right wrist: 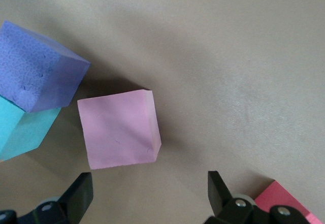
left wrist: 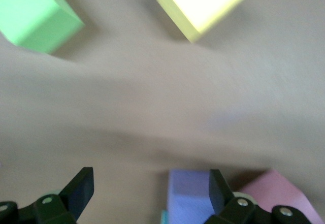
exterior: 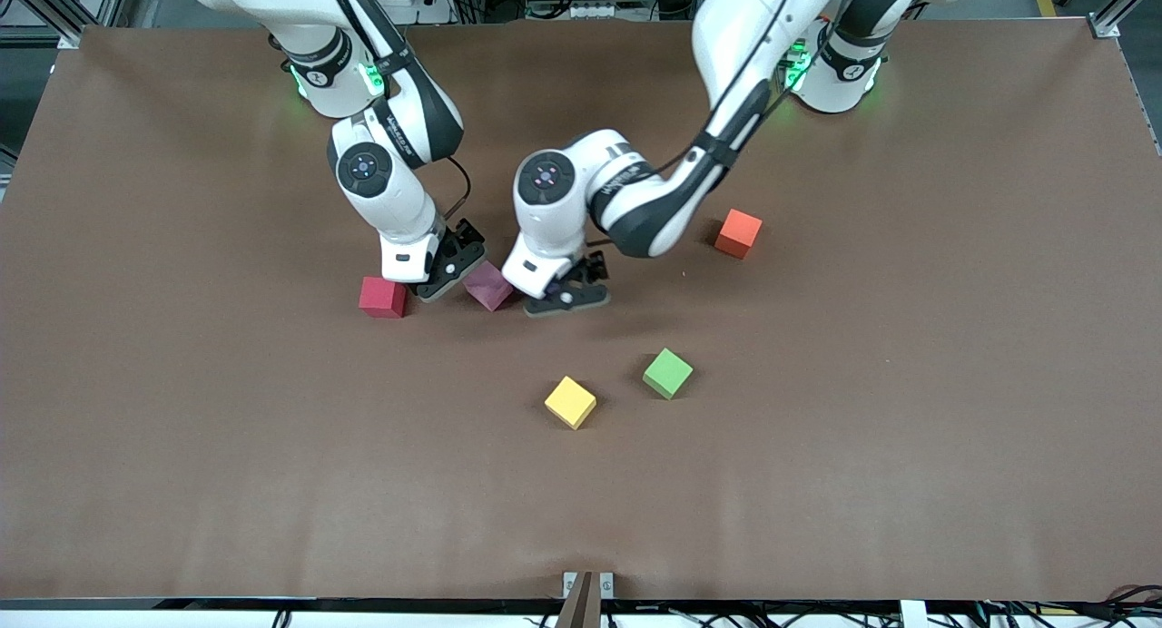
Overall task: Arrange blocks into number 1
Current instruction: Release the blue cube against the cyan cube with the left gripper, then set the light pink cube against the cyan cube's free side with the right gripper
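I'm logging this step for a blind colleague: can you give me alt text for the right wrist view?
The right hand hangs open over the brown table, with a pink block just ahead of its fingers. A purple block sits against a teal block close by, and a red block shows beside one finger.

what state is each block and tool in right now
left tool: open, empty, low over the table beside the pink block
right tool: open, empty, low between the red block and the pink block
pink block: on the table, loose
purple block: on the table beside the teal block
teal block: beside the purple block
red block: on the table, alone
orange block: alone
green block: alone
yellow block: alone
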`<act>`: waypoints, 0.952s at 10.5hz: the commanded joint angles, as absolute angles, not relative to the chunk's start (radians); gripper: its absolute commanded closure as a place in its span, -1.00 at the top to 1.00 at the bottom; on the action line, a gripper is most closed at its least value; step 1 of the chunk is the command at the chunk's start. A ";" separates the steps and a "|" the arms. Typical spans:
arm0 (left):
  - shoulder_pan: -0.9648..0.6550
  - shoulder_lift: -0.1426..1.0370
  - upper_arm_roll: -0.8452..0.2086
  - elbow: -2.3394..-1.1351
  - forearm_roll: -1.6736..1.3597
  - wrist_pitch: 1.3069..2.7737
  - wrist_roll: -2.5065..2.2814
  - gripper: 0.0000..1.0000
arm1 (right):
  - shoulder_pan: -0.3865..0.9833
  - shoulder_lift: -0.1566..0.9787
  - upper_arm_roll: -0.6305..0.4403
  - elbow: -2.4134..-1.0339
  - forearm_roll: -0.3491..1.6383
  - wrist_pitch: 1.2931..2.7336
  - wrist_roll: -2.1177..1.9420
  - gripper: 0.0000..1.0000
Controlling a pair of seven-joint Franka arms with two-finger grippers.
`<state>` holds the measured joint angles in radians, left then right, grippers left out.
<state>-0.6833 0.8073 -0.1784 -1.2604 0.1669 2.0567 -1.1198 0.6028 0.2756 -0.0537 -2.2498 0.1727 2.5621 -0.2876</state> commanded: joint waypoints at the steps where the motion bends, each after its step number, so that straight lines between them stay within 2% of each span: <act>1: -0.545 0.767 -0.204 -1.284 0.172 1.923 -1.038 1.00 | 0.618 0.307 -0.054 -2.244 0.195 2.592 -0.293 1.00; 3: -0.447 0.746 -0.206 -1.290 0.160 1.808 -0.893 1.00 | 0.640 0.345 -0.054 -2.214 0.228 2.594 -0.293 1.00; 4: -0.402 0.723 -0.206 -1.305 0.158 1.798 -0.844 1.00 | 0.652 0.354 -0.054 -2.203 0.238 2.594 -0.287 1.00; 8: -0.200 0.543 -0.256 -1.530 0.144 1.810 -0.631 1.00 | 0.664 0.370 -0.055 -2.191 0.239 2.594 -0.285 1.00; 10: -0.155 0.515 -0.265 -1.584 0.144 1.839 -0.557 1.00 | 0.664 0.385 -0.055 -2.177 0.238 2.594 -0.285 1.00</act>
<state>-0.1850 0.5760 -0.2471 -1.4850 0.1605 1.8006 -0.6026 0.6550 0.3588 -0.0512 -2.2049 0.2213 2.5930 -0.2851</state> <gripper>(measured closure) 0.000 0.000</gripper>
